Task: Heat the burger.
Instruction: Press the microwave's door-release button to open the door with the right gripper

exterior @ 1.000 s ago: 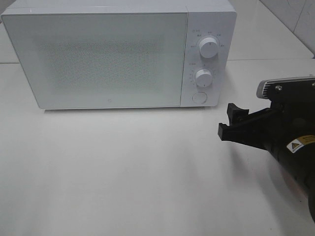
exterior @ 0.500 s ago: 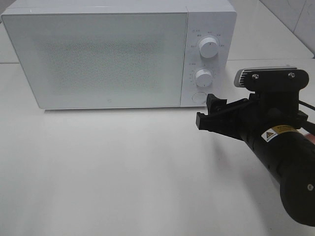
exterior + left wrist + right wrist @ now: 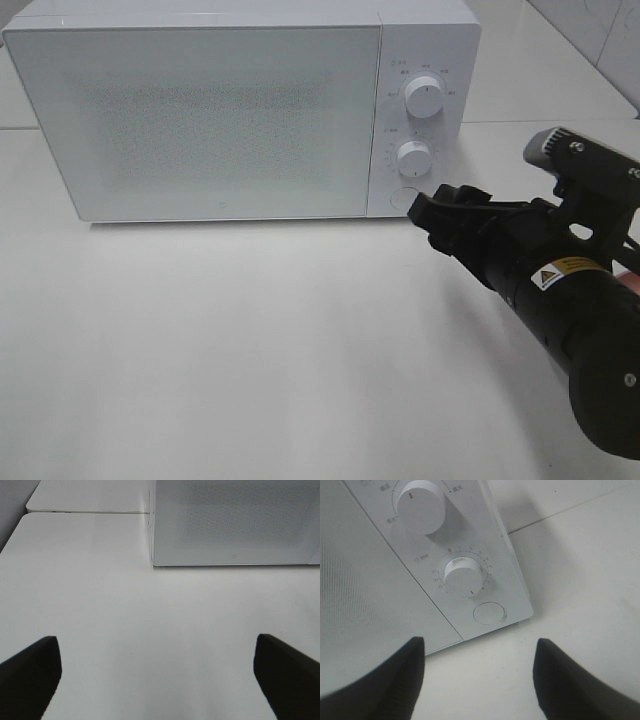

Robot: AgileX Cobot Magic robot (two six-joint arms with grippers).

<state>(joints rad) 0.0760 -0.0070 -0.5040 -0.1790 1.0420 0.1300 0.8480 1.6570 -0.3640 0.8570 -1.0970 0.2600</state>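
The burger is out of view in every frame. A white microwave (image 3: 200,110) stands at the back of the table with its door closed. My right gripper (image 3: 432,206) is open and empty, its tips just in front of the round button (image 3: 403,197) at the foot of the control panel. In the right wrist view the open gripper (image 3: 477,672) faces that button (image 3: 489,613), with the lower dial (image 3: 463,575) and the upper dial (image 3: 419,507) beyond it. My left gripper (image 3: 157,680) is open and empty above bare table, facing the microwave's (image 3: 230,520) door; it does not show in the exterior view.
The white table (image 3: 250,340) stretches in front of the microwave. A second white surface (image 3: 85,500) adjoins it behind, beside the microwave. A tiled wall (image 3: 600,30) is at the back right.
My right gripper has moved left and toward the microwave, from well right of the panel to just in front of the round button, and its wrist has rolled.
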